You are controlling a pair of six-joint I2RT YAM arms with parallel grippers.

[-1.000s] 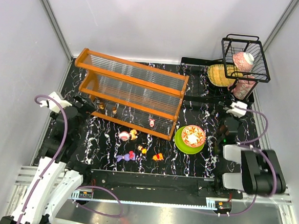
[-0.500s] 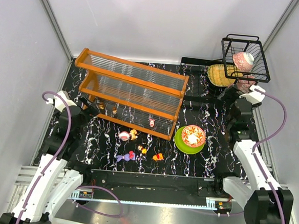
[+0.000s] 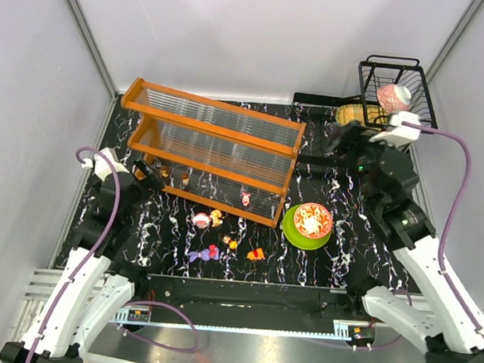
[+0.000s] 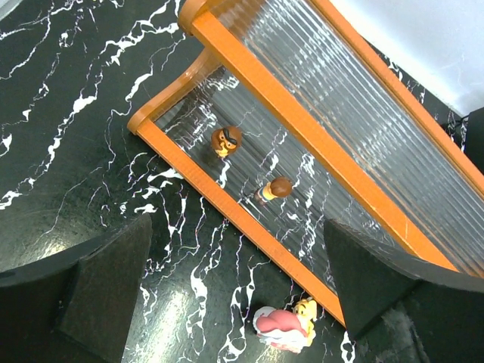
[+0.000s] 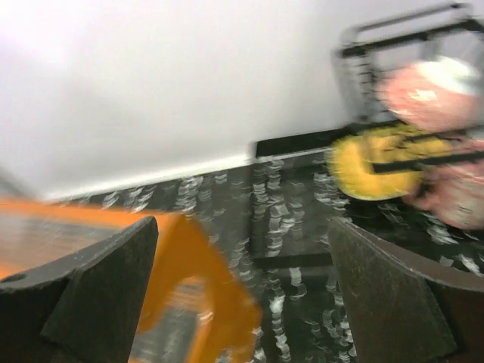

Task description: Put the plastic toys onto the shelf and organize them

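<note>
The left pincer (image 4: 242, 302) hangs over the table (image 3: 336, 255), just beside the left end of the orange shelf (image 3: 211, 150). It is wide open and has nothing in it. I think it waits there because from that spot it looks down at the toys and can reach one. The right pincer (image 3: 342, 140) is wide open too and holds nothing. It is up on the far right, between the shelf and the black basket (image 3: 396, 93), well apart from any toy. The picture from its own camera is blurry. The shelf stands on the far left part of the table. Two brown toys (image 4: 226, 140) stand on its low level near the left end, and a pink toy (image 3: 245, 198) looks to be on the low level near the right end. I see no toys on the top level. More toys lie on the table just in front of the shelf, so they have yet to go up: a pink and white toy (image 3: 201, 220) touching a yellow toy (image 3: 216, 217), a small orange toy (image 3: 231, 243), a purple and red toy (image 3: 204, 253) and an orange and yellow toy (image 3: 256, 254). The green plate (image 3: 291, 232) to the right holds a bowl (image 3: 312, 220) with red marks. The basket holds a pink cup (image 3: 391, 96), and a yellow thing (image 3: 352, 121) lies beside it.
</note>
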